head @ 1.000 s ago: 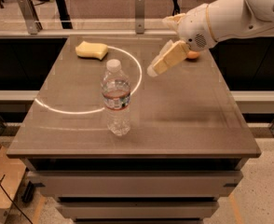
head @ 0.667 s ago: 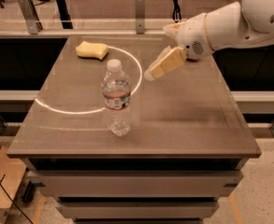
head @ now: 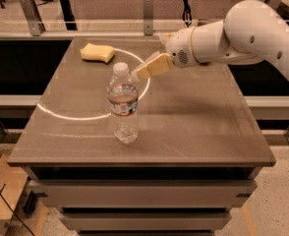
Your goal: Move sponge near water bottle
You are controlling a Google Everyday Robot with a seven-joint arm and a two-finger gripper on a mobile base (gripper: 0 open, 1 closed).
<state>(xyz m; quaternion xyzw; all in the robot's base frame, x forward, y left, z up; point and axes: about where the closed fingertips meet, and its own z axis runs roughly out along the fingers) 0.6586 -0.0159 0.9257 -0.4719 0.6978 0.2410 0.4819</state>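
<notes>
The pale yellow sponge [head: 97, 52] lies flat at the far left of the brown table [head: 198, 117]. The clear water bottle [head: 123, 104], with a white cap and reddish label band, stands upright nearer the front, left of centre. My gripper [head: 140, 73], with tan fingers on the white arm coming in from the right, hovers above the table just right of the bottle's cap. It is well to the right of the sponge and holds nothing that I can see.
A bright curved light streak [head: 80, 116] runs across the tabletop around the bottle. A metal rail and posts [head: 148, 9] run behind the table's far edge. Drawers [head: 144, 193] sit below the front edge.
The arm has swung left across the table, bringing the gripper from right of centre to just beside the bottle's cap. Sponge and bottle have not moved.
</notes>
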